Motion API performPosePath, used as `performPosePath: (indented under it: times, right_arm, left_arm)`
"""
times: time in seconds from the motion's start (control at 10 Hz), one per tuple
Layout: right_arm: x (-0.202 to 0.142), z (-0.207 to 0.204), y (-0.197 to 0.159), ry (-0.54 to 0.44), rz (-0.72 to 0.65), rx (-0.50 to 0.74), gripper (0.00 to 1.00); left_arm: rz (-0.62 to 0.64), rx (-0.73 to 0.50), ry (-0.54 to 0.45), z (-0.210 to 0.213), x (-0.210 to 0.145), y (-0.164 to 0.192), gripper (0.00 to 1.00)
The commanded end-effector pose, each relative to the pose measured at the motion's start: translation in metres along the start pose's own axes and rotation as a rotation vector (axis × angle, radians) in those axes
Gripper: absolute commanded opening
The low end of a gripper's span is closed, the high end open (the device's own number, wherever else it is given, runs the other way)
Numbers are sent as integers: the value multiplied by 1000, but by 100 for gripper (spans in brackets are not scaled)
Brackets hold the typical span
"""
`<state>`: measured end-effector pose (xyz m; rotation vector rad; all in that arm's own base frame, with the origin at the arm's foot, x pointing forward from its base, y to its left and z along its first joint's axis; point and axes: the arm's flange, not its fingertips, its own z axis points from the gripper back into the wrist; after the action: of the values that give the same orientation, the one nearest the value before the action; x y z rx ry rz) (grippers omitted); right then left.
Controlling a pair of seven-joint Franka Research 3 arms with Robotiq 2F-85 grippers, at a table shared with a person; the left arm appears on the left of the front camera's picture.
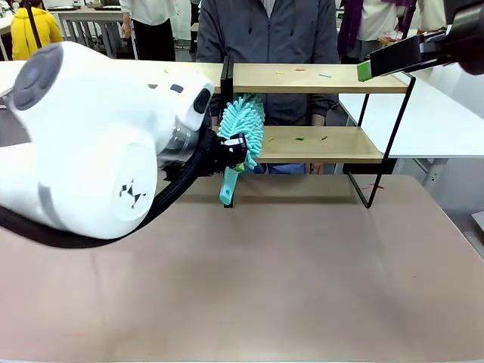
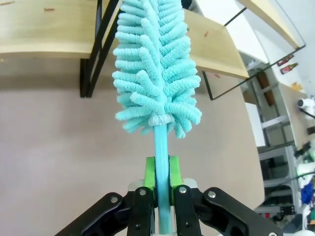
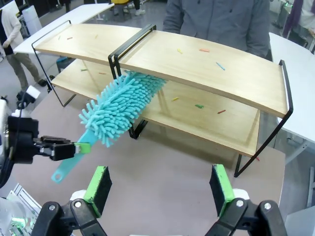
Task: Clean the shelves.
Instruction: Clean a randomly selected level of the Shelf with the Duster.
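While the white left arm (image 1: pixel 91 144) bulks across the near left of the front view and hides that half of the rack from me, the rest reads clearly. Nearest, the right claw (image 3: pixel 159 189) hangs released above the brown worktop (image 1: pixel 302 265), its green pads wide apart with nothing between them. The left claw (image 2: pixel 162 179) is clenched on the thin handle of a fluffy teal duster (image 2: pixel 157 73), a pad pressed to each side and the handle's end poking out below the grip.

From that grip the duster slants up and away, head leading. The head is tucked between the two boards, under the top one and over the lower one, just beside the black centre post (image 1: pixel 224 76), which crowds it on one side.

Across the far part of the worktop stand the shelves (image 3: pixel 147 49), their long axis running side to side and their open face turned toward me. Small coloured scraps (image 3: pixel 220 66) lie scattered on both boards. Behind the shelves, close against them, stands a person (image 1: pixel 265 30) in a grey jacket.
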<state>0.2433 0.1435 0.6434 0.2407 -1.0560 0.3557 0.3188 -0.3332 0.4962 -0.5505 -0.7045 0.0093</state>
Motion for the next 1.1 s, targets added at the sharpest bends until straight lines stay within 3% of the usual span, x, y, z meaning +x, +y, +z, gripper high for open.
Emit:
performPosePath:
  times: [0.0,0.3,0.6,1.0]
  right_arm:
    - [1,-1,0,-1,-2,0,100]
    - [1,-1,0,-1,-2,0,100]
    - [1,-1,0,-1,-2,0,100]
    - [1,-1,0,-1,-2,0,100]
  left_arm:
    - [3,46,-13,-29,16,-35,12]
    - [15,122,24,-66,31,-44,12]
    - [9,111,70,-76,32,-52,12]
    - [2,107,200,-102,31,-65,12]
